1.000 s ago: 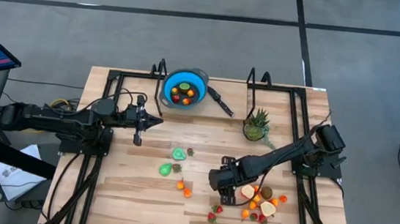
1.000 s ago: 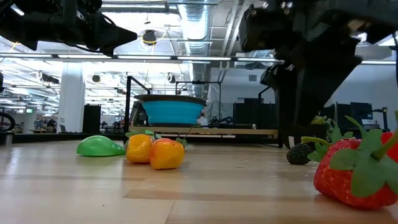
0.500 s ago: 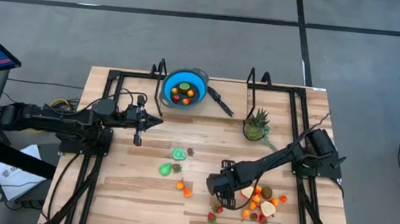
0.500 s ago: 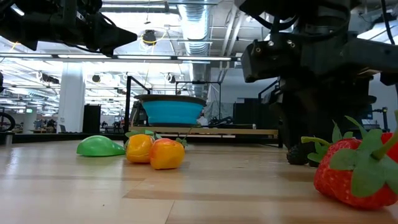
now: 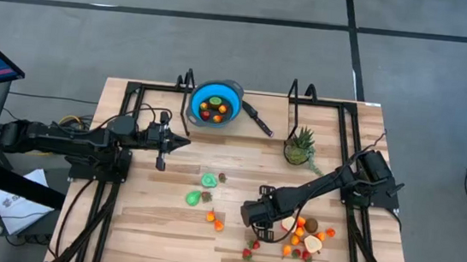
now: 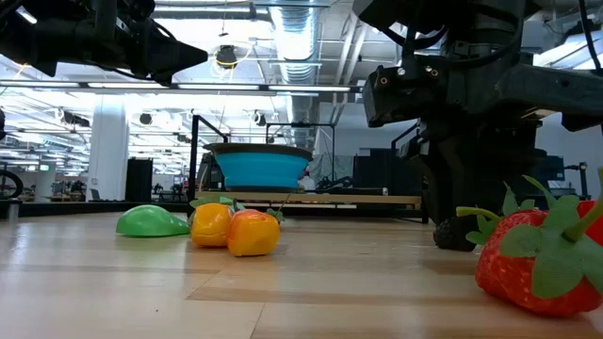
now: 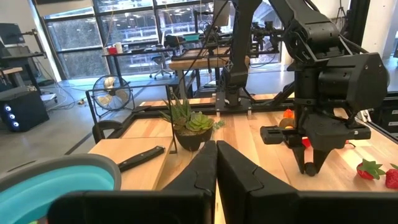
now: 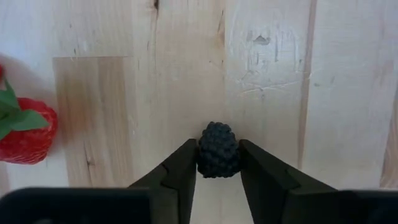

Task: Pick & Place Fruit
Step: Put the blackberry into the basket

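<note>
Bowl: blue bowl (image 5: 215, 103) with a grey rim sits at the far edge of the worktop (image 5: 156, 218), well beyond both sets of jaws; a handful of small fruit pieces lie inside, orange, red and green, too small to count surely.
Right jaws: the right gripper (image 8: 217, 163) is down at the worktop, fingers (image 8: 180, 168) pressed against both sides of a dark bumpy berry (image 8: 218, 149), gripping it.
Left jaws: the left gripper (image 5: 183, 142) hangs above the worktop between bowl and loose fruit, fingers (image 7: 199, 171) pressed together, holding nothing.
Fruit near the right jaws: a strawberry (image 8: 25, 127) lies just off to one side of the berry; a cluster (image 5: 305, 235) of orange pieces, a brown kiwi, peach halves and more strawberries sits right beside the gripper, partly hidden under the arm.
Fruit toward the left jaws: two green pieces (image 5: 202, 188) and two orange pieces (image 6: 236, 229), lying between the two grippers.
Plant: one spiky green plant (image 5: 300, 145), beyond the right gripper.
Hard to make out: exact cluster count.
</note>
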You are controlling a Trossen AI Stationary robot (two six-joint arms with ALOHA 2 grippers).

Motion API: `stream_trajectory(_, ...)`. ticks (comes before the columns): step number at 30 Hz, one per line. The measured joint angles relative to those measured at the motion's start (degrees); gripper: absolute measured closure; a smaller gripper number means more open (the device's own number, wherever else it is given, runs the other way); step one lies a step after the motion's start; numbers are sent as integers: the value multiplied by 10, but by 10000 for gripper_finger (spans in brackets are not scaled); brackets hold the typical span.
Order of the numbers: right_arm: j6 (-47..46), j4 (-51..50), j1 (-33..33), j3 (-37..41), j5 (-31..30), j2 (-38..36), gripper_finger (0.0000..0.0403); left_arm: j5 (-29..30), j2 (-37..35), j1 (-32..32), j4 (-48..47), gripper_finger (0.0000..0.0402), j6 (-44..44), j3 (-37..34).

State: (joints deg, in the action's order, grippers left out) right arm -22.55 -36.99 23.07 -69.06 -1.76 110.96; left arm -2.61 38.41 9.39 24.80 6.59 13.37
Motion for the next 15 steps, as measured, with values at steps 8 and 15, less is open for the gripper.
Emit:
stream_trajectory(8, 0, 2, 0, 0, 0, 0, 307, 0, 0, 0, 0, 399, 0, 0)
stream_trajectory(15, 0, 2, 0, 0, 1, 0, 311, 0, 0, 0, 0, 399, 0, 0)
